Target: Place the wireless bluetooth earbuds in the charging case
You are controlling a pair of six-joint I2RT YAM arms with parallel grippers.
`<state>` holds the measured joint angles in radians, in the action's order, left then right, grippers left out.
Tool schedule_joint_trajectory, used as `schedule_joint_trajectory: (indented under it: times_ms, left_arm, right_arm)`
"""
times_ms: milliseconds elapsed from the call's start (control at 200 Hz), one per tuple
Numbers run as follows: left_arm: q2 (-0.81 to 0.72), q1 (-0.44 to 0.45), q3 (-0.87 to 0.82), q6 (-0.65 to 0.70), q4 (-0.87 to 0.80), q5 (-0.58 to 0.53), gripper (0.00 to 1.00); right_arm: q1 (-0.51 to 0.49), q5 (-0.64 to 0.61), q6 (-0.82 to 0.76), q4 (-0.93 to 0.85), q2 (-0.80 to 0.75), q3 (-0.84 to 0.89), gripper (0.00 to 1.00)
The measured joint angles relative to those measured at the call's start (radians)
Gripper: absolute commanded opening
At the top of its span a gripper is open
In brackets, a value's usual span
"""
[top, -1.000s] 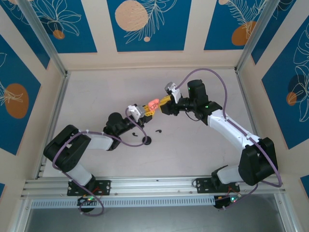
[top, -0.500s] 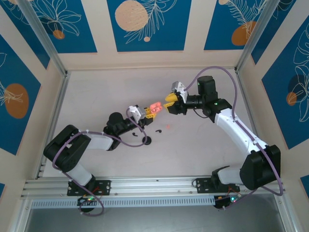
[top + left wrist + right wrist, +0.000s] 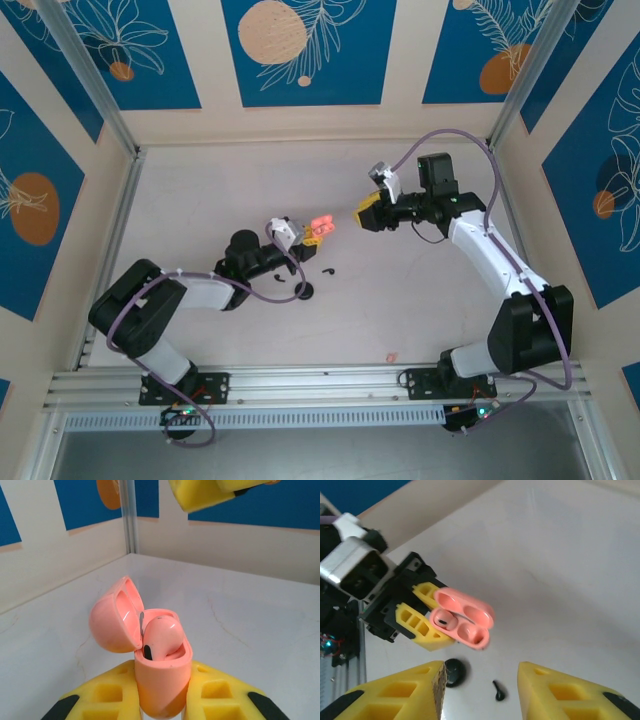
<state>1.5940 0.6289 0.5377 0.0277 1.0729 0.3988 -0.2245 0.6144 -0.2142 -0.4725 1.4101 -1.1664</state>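
Open case (image 3: pixel 162 680) clamped, pink bud (image 3: pixel 162 637) seated
Left gripper (image 3: pixel 312 233) pinches the case (lid up); right gripper (image 3: pixel 362 213), jaws apart, empty, at its 3 o'clock.

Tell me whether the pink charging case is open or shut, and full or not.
The charging case is open, lid hinged back. Half full: one pink bud sits in a well; the other well is empty.

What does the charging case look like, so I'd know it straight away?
Near the middle of the white table, find the left gripper, whose yellow fingers clamp the charging case. It is a small pink capsule, lid flipped open, one pink bud seated inside; the black bud and black disc nearby lie loose on the table.
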Motion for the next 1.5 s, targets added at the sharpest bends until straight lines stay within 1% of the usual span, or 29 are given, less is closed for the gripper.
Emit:
schedule_joint_trajectory:
  times_ms: [155,275,360,470,600,665,745,960,1145,1245,1500]
  left_arm:
    - [-0.007,0.000,0.000,0.008,-0.030,-0.014,0.13]
    - [-0.021,0.000,0.000,0.009,-0.053,-0.019,0.13]
    - [-0.038,0.000,0.000,0.013,-0.073,-0.027,0.13]
    - [-0.062,0.000,-0.001,0.021,-0.098,-0.037,0.13]
    - [-0.086,0.000,-0.006,0.029,-0.120,-0.042,0.13]
    - [-0.095,0.000,-0.010,0.032,-0.129,-0.042,0.13]
    - [-0.103,0.000,-0.014,0.032,-0.140,-0.045,0.13]
    - [-0.113,0.000,-0.016,0.034,-0.162,-0.045,0.13]
    - [-0.114,0.000,-0.016,0.035,-0.167,-0.045,0.13]
    - [-0.114,0.000,-0.016,0.035,-0.170,-0.045,0.13]
    - [-0.114,0.000,-0.016,0.035,-0.172,-0.045,0.13]
  right_arm:
    - [0.001,-0.082,0.162,-0.103,0.002,0.002,0.42]
    - [0.000,-0.155,0.285,-0.256,-0.001,0.002,0.40]
    - [-0.014,-0.209,0.397,-0.368,-0.030,0.022,0.41]
    - [-0.059,-0.261,0.589,-0.503,-0.143,0.109,0.43]
    - [-0.128,-0.282,0.802,-0.638,-0.282,0.230,0.43]
    - [-0.177,-0.283,0.892,-0.675,-0.315,0.285,0.43]
    - [-0.230,-0.286,0.978,-0.698,-0.320,0.352,0.43]
    - [-0.262,-0.312,1.093,-0.690,-0.285,0.474,0.44]
    - [-0.272,-0.342,1.147,-0.630,-0.251,0.521,0.44]
    - [-0.296,-0.357,1.169,-0.602,-0.208,0.545,0.43]
    - [-0.317,-0.404,1.197,-0.556,-0.116,0.555,0.41]
